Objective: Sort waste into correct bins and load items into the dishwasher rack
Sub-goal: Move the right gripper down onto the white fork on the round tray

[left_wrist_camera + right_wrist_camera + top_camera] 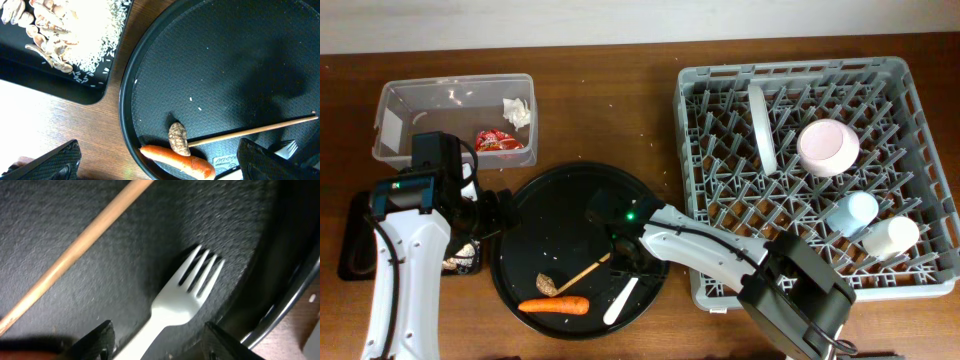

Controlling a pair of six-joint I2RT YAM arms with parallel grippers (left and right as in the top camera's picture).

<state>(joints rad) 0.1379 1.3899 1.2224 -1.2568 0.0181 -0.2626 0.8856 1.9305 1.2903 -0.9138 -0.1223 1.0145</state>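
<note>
The grey dishwasher rack [920, 100] holds the white plate [762, 125], cream-pink bowl [828, 147], light-blue cup [850, 212] and white cup [891, 237]. On the round black tray [570, 190] lie the orange carrot [554, 306], a brown shell [547, 284], the wooden stick [585, 270] and the white fork [620, 300]. My right gripper [157, 342] is open, its fingers on either side of the fork's [185, 297] neck, low over the tray. My left gripper [160, 162] is open above the tray's left rim, near the carrot [177, 160]. The clear tub [400, 110] holds the red wrapper [498, 141] and white tissue [517, 111].
The shallow black tray [55, 82] beside the round tray holds nut shells [45, 27] and white crumbs. It is partly hidden under my left arm in the overhead view. The stick [75, 250] runs diagonally beside the fork.
</note>
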